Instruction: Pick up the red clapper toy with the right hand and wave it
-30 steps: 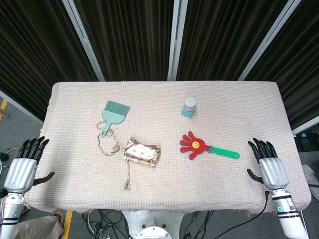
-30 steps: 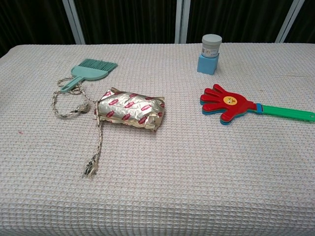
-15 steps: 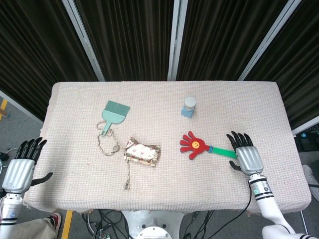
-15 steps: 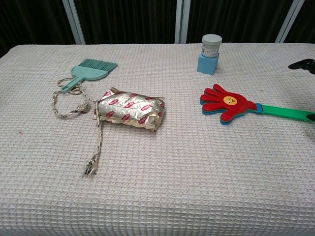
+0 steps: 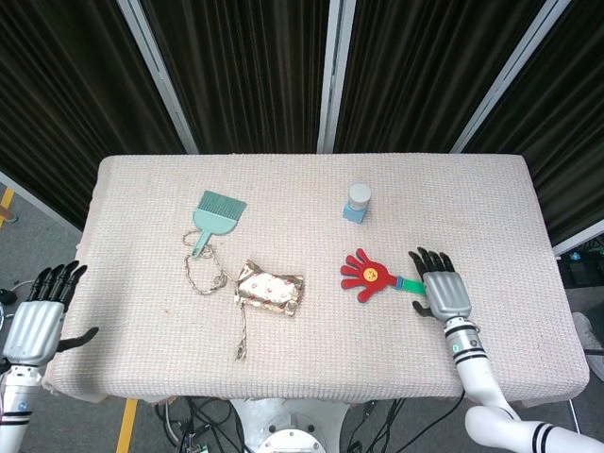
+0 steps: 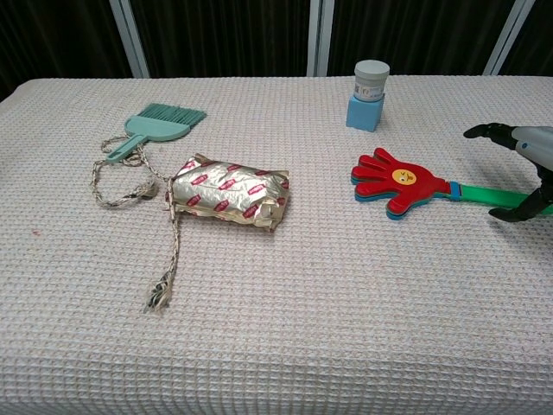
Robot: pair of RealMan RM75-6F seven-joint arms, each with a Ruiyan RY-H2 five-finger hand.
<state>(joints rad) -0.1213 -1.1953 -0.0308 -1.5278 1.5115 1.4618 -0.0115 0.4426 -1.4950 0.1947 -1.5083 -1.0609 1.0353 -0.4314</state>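
Head view: right hand (image 5: 444,293), fingers spread and grasping nothing, hovers over the green handle at three o'clock of the red hand-shaped plastic clapper toy (image 5: 366,274); left hand (image 5: 38,319) released.

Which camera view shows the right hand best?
The head view: the whole right hand shows from above, fingers spread over the clapper toy handle. The chest view catches only part of it at the right edge.

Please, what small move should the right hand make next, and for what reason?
Probably lower the right hand and close its fingers around the green handle of the red clapper toy. The hand is open above the handle's end, holding nothing, and the toy lies flat on the table.
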